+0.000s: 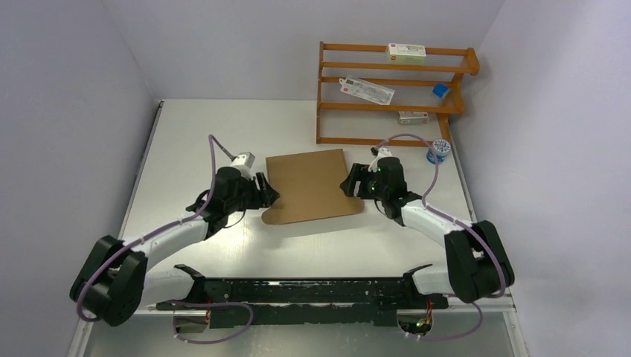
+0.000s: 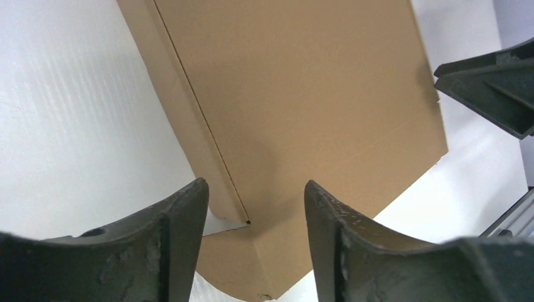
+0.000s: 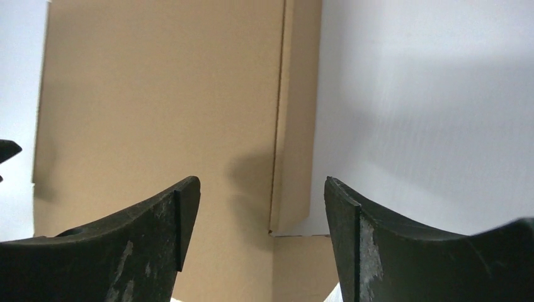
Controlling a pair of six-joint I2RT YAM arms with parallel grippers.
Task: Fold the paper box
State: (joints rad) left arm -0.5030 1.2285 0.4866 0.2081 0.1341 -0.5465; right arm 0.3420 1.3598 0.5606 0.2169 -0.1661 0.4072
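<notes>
Flanking the paper box (image 1: 312, 186) at opposite edges, left and right jaws stand spread (rack (image 1: 394, 93) near its far corner).

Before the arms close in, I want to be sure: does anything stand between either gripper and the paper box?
Nothing visible does. The left gripper and the right gripper, both open, sit right at the side edges of the paper box.

We are looking at a robotics lab cell: plain pale grey walls (image 1: 67, 89) enclosing a white tabletop (image 1: 193, 126), two black-and-white robot arms (image 1: 175, 236) bolted to a black base rail (image 1: 312, 290).
</notes>
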